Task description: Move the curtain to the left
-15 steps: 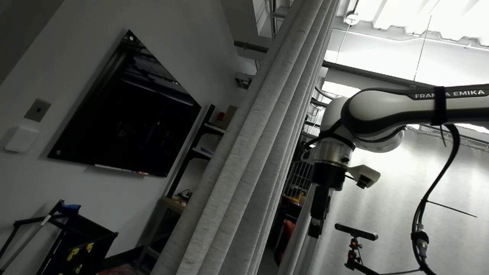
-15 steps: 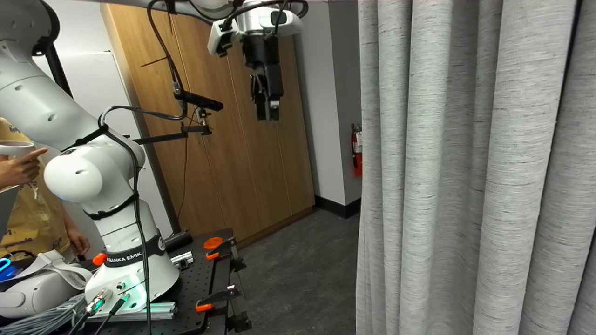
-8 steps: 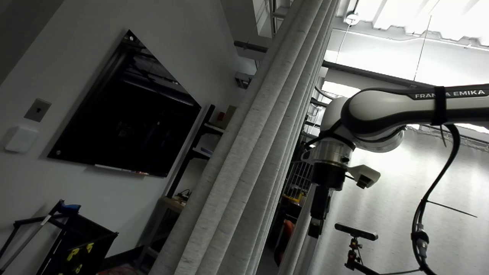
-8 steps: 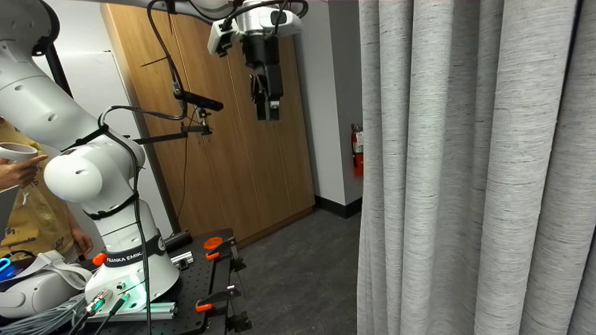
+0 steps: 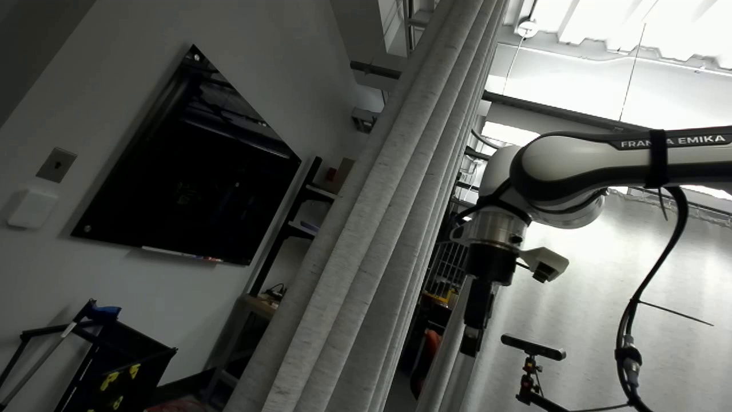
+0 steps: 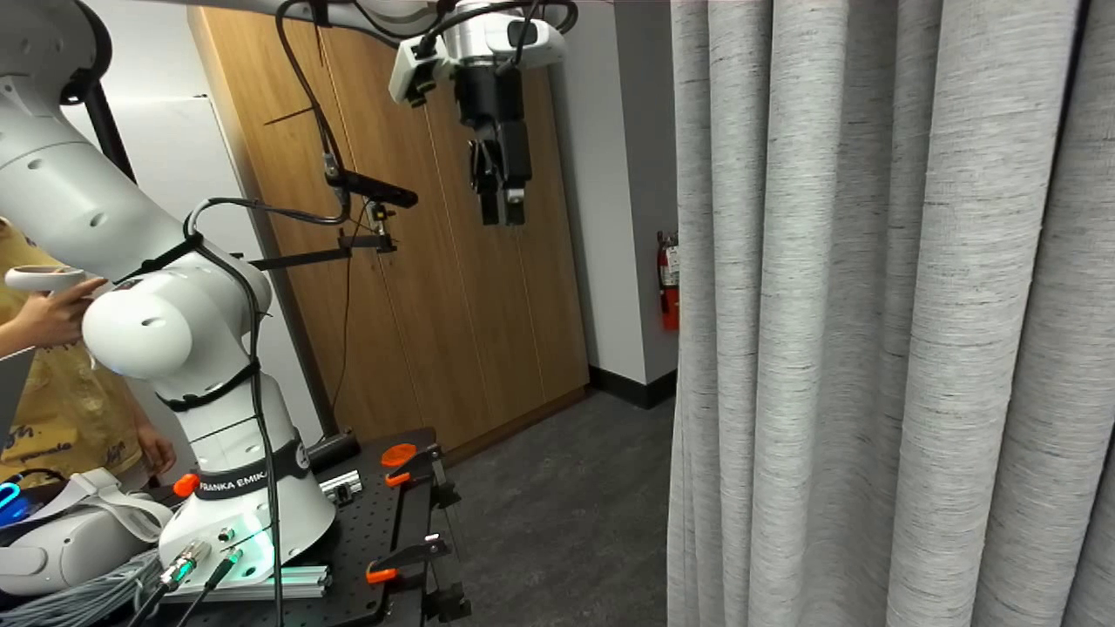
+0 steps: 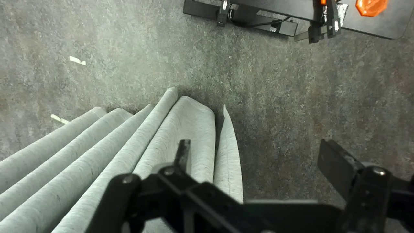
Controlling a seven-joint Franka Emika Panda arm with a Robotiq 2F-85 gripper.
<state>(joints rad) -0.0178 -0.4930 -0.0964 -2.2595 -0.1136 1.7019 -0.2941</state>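
The grey curtain (image 6: 801, 313) hangs in long vertical folds at the right of an exterior view. It also runs slanted through the middle of an exterior view (image 5: 389, 200). My gripper (image 6: 503, 209) hangs pointing down, to the right of the curtain in that view; it also shows in an exterior view (image 5: 470, 343). In the wrist view the gripper (image 7: 255, 153) is open, its fingers wide apart with nothing gripped. There the curtain (image 7: 181, 129) lies behind the left finger, and its free edge appears between the fingers, lower down.
A depth camera on a bracket (image 6: 375, 188) is near the arm. The robot's black table (image 6: 383, 496) has clamps along its edge. A wooden cabinet (image 6: 470, 287) and a fire extinguisher (image 6: 668, 279) stand behind. A person's hand (image 6: 52, 313) holds a white controller at far left.
The arm and gripper are practically still. The curtain's folds have swayed slightly. The person's hand with the white controller has moved a little and tilted.
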